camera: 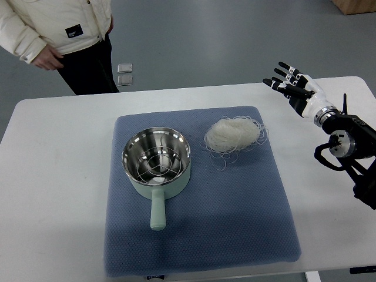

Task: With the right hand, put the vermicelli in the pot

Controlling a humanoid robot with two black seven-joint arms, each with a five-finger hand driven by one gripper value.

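A tangled white bundle of vermicelli (234, 134) lies on the blue mat (235, 217), just right of the pot. The pale green pot (156, 158) has a shiny steel inside and a handle pointing toward me; it holds no vermicelli. My right hand (286, 83) is raised over the white table's far right part, fingers spread and holding nothing, well to the right of and beyond the vermicelli. Its arm comes in from the right edge. My left arm does not show.
The white table (53, 194) carries the mat. A person in a cream jacket (56, 26) stands at the far left edge of the table. Two small packets (124, 74) lie on the floor beyond.
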